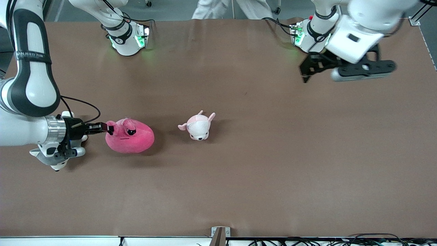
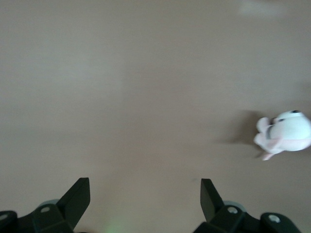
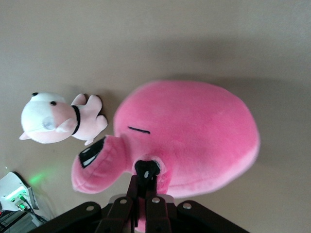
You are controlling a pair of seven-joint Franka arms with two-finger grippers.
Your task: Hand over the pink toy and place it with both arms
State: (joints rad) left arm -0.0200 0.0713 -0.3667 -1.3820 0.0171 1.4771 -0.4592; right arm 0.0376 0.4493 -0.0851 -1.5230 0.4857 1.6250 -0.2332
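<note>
Pink toy (image 1: 131, 136): long axis 3–9 o'clock above worktop (image 1: 239, 177); right gripper (image 1: 110, 128) clamped on its 9 o'clock ear. Left gripper (image 1: 309, 73): jaws spread, moving aloft.

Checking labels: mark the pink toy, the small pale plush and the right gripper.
pink toy (image 1: 133, 140): front view, body's middle.
small pale plush (image 1: 198, 127): front view, its head.
right gripper (image 1: 108, 128): front view, fingertips shut on the toy's ear.

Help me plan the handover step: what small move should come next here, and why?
Probably lower and let go: the right claw is shut on an ear-like bump of the pink toy, which seems to hang well above the table. The left claw is open and moving away, so lowering the toy to the table and releasing it looks like the next step.
</note>
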